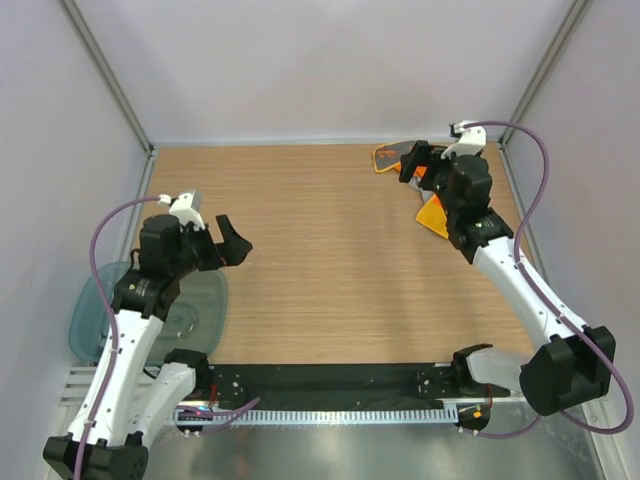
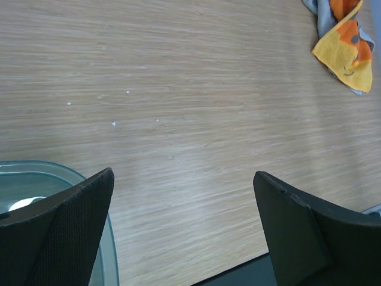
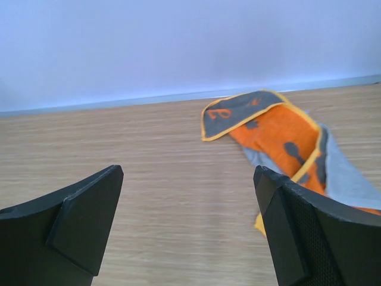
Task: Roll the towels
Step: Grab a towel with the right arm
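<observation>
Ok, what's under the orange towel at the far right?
A light grey cloth pokes out beneath the orange towel, on the table. How far it runs underneath is covered.

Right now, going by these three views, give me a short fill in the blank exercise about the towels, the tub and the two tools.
1. The towels lie heaped at the far ____ corner of the table.
2. The left tool and the right tool both stand with jaws ____, holding nothing.
3. The teal tub sits at the near ____ corner.

Missing words: right; open; left.
</observation>
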Tool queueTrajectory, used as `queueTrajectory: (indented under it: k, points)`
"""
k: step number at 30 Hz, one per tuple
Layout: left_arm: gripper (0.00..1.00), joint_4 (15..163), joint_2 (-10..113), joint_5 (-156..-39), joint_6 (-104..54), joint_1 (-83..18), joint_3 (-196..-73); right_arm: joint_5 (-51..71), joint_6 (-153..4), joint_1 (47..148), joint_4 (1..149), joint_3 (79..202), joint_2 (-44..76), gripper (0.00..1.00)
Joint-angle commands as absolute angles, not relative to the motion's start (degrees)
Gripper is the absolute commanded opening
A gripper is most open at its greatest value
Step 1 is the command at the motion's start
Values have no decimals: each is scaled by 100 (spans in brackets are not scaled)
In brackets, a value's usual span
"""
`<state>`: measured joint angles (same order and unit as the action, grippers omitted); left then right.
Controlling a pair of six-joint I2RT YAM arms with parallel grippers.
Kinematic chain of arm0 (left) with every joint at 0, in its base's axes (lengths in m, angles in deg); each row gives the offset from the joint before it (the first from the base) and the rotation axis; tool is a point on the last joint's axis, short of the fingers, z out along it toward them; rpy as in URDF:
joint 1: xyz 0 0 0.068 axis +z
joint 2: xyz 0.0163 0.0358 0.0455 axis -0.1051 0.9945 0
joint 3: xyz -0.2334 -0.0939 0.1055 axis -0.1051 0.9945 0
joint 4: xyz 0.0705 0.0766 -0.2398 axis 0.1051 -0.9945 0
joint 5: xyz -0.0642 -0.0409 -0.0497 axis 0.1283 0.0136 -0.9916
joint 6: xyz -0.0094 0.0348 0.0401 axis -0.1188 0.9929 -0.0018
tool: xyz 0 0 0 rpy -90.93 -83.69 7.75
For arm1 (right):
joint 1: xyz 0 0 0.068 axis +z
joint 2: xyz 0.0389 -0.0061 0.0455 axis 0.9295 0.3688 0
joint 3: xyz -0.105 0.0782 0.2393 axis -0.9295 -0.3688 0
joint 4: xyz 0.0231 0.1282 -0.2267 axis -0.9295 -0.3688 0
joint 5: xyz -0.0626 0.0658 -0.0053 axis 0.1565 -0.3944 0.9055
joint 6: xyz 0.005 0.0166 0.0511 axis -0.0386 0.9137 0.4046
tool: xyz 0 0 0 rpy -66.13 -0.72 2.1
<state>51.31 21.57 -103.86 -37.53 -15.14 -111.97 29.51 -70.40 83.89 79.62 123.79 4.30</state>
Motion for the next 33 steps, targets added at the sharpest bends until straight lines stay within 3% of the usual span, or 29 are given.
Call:
queueTrajectory:
  k: [1,7,11,17,22,29,33]
  points:
    - [100,5138,2021,-10133,-3763,-1526,-11523,2054,-6343,8296,7355,12451,483,100]
    - [100,4689,2110,-10810,-3789,-1605,-11691,1979,-6203,8181,6533,13529,1230,100]
    - [100,4314,1645,-9960,-3859,-1781,-11708,2604,-6299,8172,5688,14471,1967,100]
    - [100,4250,1116,-9589,-3877,-1852,-11532,3272,-6089,7796,4387,15799,3286,99]
    - [99,4355,1098,-9396,-3807,-1852,-11497,3737,-6071,7636,3790,16466,4304,89]
    - [100,4355,1353,-9544,-3772,-1825,-11541,3941,-6036,7671,3463,16231,4711,74]
    - [100,4417,1388,-9694,-3737,-1808,-11497,3984,-6027,7847,3550,15853,4746,72]
